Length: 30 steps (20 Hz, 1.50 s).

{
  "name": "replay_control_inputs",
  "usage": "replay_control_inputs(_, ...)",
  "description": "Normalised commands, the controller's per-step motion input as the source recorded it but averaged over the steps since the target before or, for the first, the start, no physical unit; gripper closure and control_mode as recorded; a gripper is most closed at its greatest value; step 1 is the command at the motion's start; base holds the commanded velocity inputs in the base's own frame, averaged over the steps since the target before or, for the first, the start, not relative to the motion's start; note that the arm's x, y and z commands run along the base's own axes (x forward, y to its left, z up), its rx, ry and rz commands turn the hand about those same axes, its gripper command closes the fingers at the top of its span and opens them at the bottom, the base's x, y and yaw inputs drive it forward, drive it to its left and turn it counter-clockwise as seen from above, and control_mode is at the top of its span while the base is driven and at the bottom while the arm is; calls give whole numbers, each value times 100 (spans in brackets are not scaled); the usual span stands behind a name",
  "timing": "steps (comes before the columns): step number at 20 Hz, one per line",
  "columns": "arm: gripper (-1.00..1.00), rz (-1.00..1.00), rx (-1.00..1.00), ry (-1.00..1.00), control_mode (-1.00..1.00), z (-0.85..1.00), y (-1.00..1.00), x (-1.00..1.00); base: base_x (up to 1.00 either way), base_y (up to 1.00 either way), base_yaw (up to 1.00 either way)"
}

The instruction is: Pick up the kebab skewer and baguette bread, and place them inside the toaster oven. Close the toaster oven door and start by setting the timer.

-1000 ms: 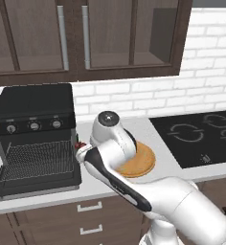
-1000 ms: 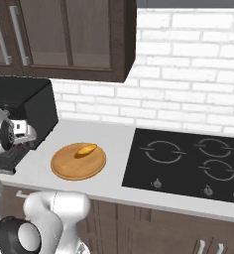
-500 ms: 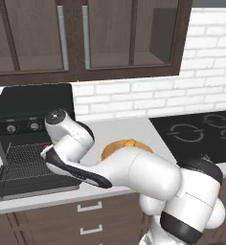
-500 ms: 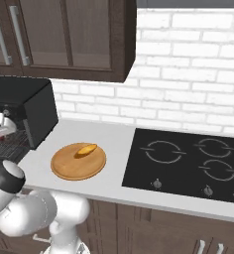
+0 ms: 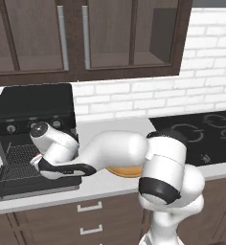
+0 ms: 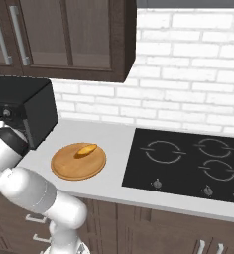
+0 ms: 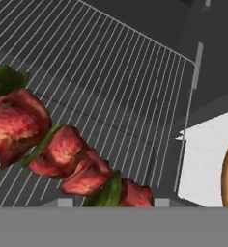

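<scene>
Kebab skewer (image 7: 63, 154) is right up against the camera in our hand view, red meat chunks with green bits between, hanging over the wire rack (image 7: 111, 87) of the toaster oven (image 5: 31, 110). It sits so close under the hand that we figure we're gripping it, and the fingertips themselves show on either side of the meat.

From the left base view, our gripper (image 5: 36, 162) is at the oven mouth, just above the dropped-open toaster oven door (image 5: 19, 184), which lies flat at the left end of the counter (image 5: 110, 186). Our own white arm stretches across the counter's front edge and covers most of the wooden plate (image 6: 78, 161).

Baguette bread (image 6: 84, 149) lies on that plate's far side, between the oven and the black cooktop (image 6: 188, 161), well apart from the hand. Nothing blocks the rack.
</scene>
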Motion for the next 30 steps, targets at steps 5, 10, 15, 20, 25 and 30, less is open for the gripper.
replay_control_inputs(5,100,-6,0,0,-100,-42,1,58,0,0,0)
replay_control_inputs(10,100,-4,-3,-1,-100,-35,20,25,0,0,0)
replay_control_inputs(15,-100,0,-6,-4,-100,-83,34,-57,0,0,0)
replay_control_inputs(20,-100,5,0,-7,-100,-89,28,-92,0,0,0)
replay_control_inputs(25,-100,17,0,-20,-100,-93,16,-100,0,0,0)
replay_control_inputs(30,-100,22,0,-15,-100,-81,9,-100,0,0,0)
